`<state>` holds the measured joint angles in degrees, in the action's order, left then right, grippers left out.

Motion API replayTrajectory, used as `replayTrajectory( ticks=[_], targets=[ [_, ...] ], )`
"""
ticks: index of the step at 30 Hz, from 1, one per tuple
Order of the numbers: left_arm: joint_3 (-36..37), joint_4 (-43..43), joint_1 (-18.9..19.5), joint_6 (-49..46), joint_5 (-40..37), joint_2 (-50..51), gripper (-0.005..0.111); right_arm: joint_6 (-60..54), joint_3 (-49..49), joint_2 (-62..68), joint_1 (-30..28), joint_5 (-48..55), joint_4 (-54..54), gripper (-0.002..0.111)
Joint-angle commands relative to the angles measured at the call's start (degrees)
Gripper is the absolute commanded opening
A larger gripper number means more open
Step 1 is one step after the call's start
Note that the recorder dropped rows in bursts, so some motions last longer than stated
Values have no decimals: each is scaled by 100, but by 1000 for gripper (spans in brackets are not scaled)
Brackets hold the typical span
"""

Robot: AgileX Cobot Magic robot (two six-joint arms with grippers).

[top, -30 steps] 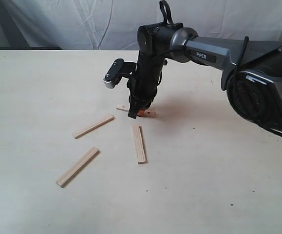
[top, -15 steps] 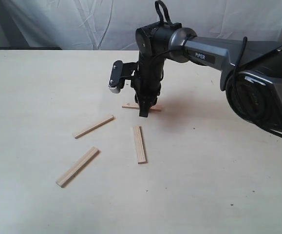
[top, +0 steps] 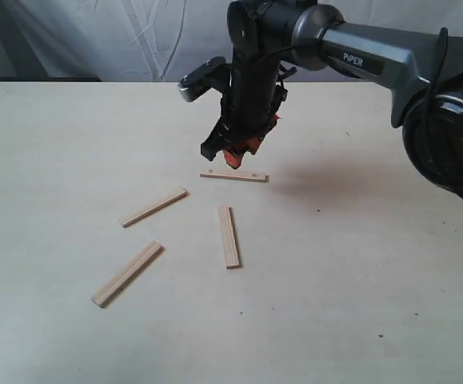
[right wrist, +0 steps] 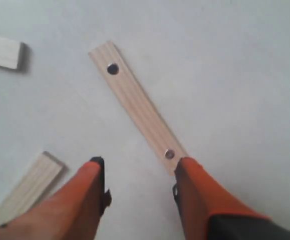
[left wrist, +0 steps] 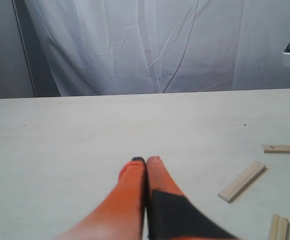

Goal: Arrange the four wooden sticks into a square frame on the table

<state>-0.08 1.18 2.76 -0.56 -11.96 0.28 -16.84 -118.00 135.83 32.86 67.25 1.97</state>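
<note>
the near part of the table [top: 295,336] is bare from left to right, wide open room. nearest lies the near stick [top: 127,274], slanting, on the left, with bare surface all round it. a little farther, the mid stick [top: 229,236] runs near-to-far close to the centre. the left stick [top: 153,207] slants to its left, and the two are apart, no ends touching. farther on, the holed stick [top: 233,175] lies flat and crosswise, just beyond the mid stick's far end with a gap between. none of the four sticks touch one another.

the right gripper [top: 231,154] hangs just above the holed stick, clear of it. in the right wrist view its orange fingers [right wrist: 84,195] are spread wide with nothing between them. the stick's two dark holes show, and one end of it reaches close to one fingertip. right of the sticks the table is bare up to the dark arm [top: 375,60].

the left gripper [left wrist: 146,161] points across bare table, its orange tips pressed together, empty. the table's far edge runs straight across under a white cloth [top: 135,40].

the arm carries white letters "piper".
</note>
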Motion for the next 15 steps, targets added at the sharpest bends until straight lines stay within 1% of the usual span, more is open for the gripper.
replayTrajectory(
  ticks=[1, 3, 5, 9, 11, 13, 15],
  targets=[
    [8, 0, 1, 14, 45, -28, 0, 1775, 263, -67, 28, 271, 331, 45],
    [8, 0, 1, 14, 45, -28, 0, 2065, 505, -112, 123, 271, 823, 45],
    [8, 0, 1, 14, 45, -28, 0, 2114, 788, -174, 315, 271, 936, 45],
    [8, 0, 1, 14, 45, -28, 0, 2454, 1217, -331, 754, 271, 464, 45],
    [8, 0, 1, 14, 45, -28, 0, 2903, 1340, -358, 956, 271, -74, 45],
    [8, 0, 1, 14, 45, -28, 0, 3165, 1397, -358, 1082, 271, -438, 45],
    [8, 0, 1, 14, 45, -28, 0, 3206, 1480, -346, 1122, 271, -449, 45]
  ],
)
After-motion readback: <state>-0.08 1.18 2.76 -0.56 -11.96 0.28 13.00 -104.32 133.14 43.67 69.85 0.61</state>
